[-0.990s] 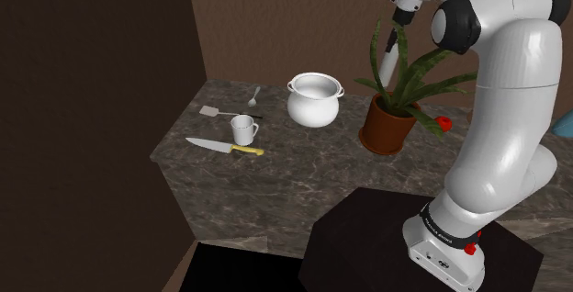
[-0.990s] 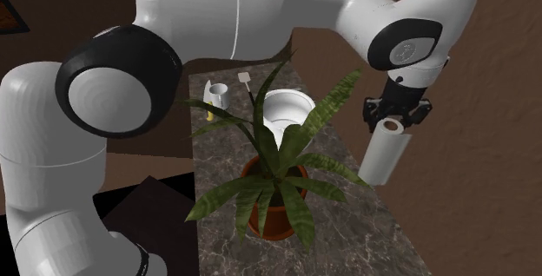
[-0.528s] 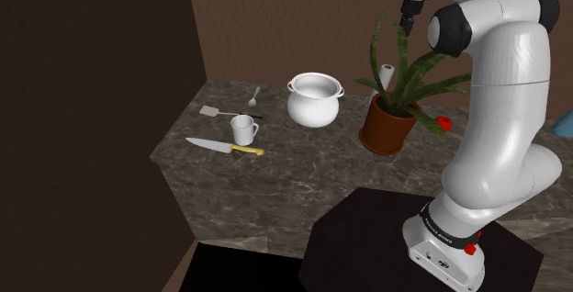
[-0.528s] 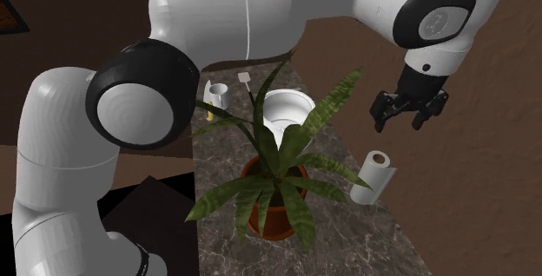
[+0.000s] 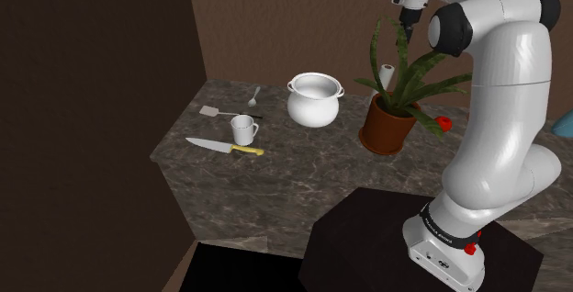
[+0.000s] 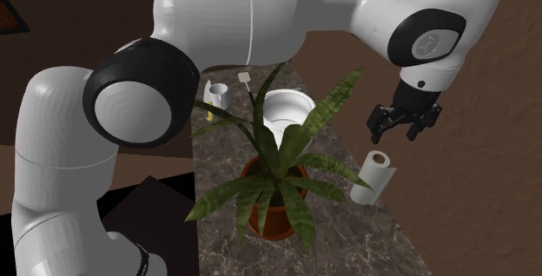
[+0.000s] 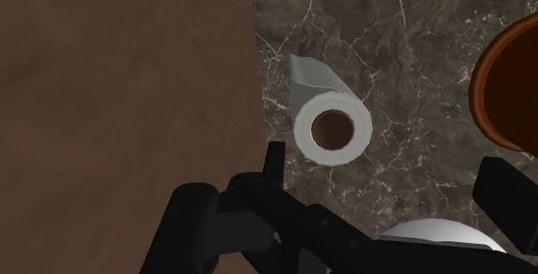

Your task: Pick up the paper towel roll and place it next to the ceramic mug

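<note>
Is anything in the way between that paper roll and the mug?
Yes. The white pot stands roughly between the paper towel roll and the mug, and the potted plant spreads its leaves close beside the roll.

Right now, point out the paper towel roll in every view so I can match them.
Shoulder view: roll upper right of middle, behind the leaves.
Second exterior view: roll right of middle, on the counter under the open gripper.
Wrist view: roll ahead of the gripper, beside the wall.
Shared landmark: the brown plant pot next to it.
</note>
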